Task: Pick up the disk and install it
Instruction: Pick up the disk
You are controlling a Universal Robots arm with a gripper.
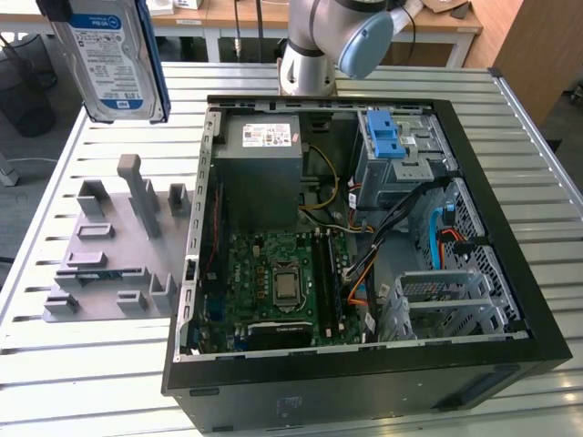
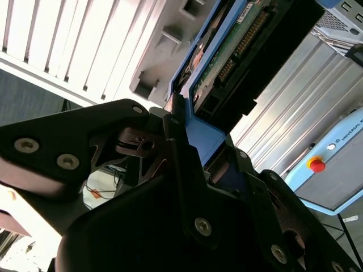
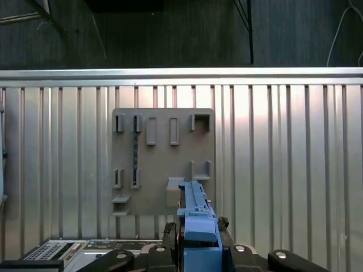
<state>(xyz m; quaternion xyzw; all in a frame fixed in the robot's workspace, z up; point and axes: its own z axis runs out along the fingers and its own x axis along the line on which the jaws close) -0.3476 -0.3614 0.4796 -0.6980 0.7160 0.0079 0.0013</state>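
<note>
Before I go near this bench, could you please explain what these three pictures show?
It is a single robot arm on a slatted metal table. The exterior view looks on from off the arm; both wrist views come from cameras riding on it. On the table lie an open computer case and, at the exterior view's left, a grey fixture plate. The arm's tool is shut on the disk, a silver drive in a blue carrier, held in the air outside the case, not yet installed.
</note>
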